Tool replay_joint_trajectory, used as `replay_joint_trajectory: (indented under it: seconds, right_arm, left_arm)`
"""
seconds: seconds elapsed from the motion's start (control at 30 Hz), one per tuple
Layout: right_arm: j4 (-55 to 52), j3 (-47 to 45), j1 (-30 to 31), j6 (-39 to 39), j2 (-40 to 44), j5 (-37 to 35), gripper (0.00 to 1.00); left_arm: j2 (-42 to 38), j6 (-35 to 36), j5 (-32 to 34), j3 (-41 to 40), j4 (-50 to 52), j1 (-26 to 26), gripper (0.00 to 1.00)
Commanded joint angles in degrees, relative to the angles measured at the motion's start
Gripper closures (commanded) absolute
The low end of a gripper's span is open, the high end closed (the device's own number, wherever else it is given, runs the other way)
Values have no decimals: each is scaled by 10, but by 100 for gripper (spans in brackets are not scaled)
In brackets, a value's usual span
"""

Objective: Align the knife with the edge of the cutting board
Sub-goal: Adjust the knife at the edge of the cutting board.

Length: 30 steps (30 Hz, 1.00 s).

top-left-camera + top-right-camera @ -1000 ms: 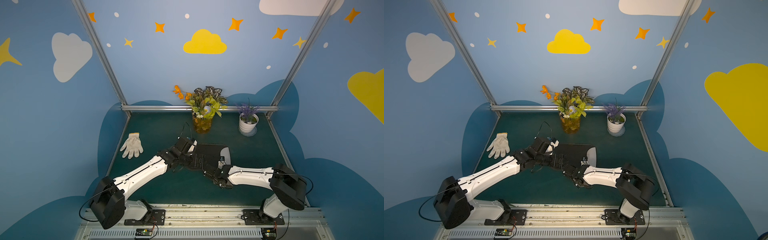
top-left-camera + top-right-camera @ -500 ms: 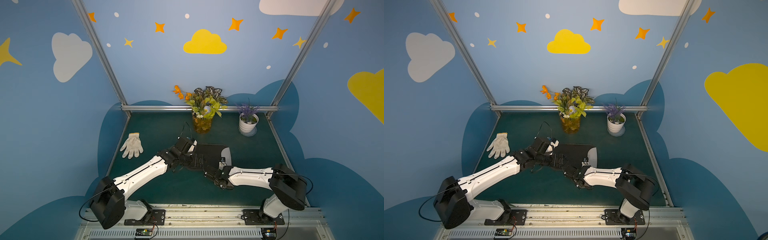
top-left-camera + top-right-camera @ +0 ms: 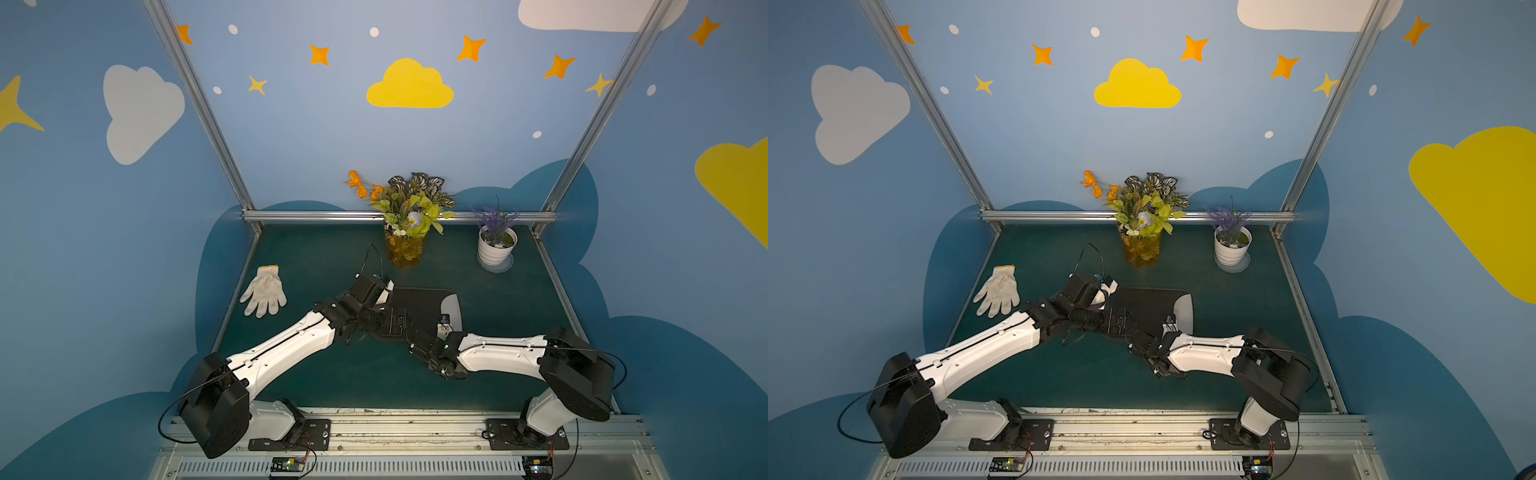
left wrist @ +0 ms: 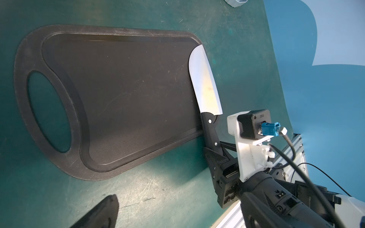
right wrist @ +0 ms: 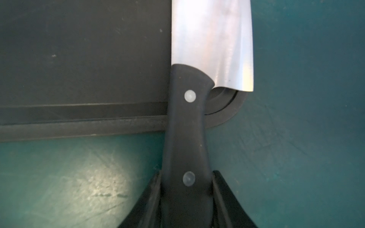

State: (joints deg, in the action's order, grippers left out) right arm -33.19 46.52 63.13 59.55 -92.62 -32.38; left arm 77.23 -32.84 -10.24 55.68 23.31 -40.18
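Hardly any shift is seen: the cleaver (image 4: 205, 79) stays clenched by the right fingers (image 5: 229, 207), blade laid along the short end of the cutting board (image 4: 118, 88), seemingly aligned; the state of the left fingers (image 4: 98, 213) cannot be told.

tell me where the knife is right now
On the robot's right, in a top view, the knife lies along the board end farthest from its slot, handle poking off the near edge, clamped in the right gripper.
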Motion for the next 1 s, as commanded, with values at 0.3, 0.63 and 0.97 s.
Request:
replay_joint_trajectory:
  seconds: [0.3,0.63,0.97]
  right_arm:
    - [1,7,-2,-11,-1,1,48]
    - [-2,10,0,-15,3,1,39]
    - [7,11,5,-16,8,6,38]
  left_arm:
    - [-19,1,6,-4,6,0,0]
    - [-26,4,9,-4,12,0,0]
    - [-30,7,12,1,18,0,0]
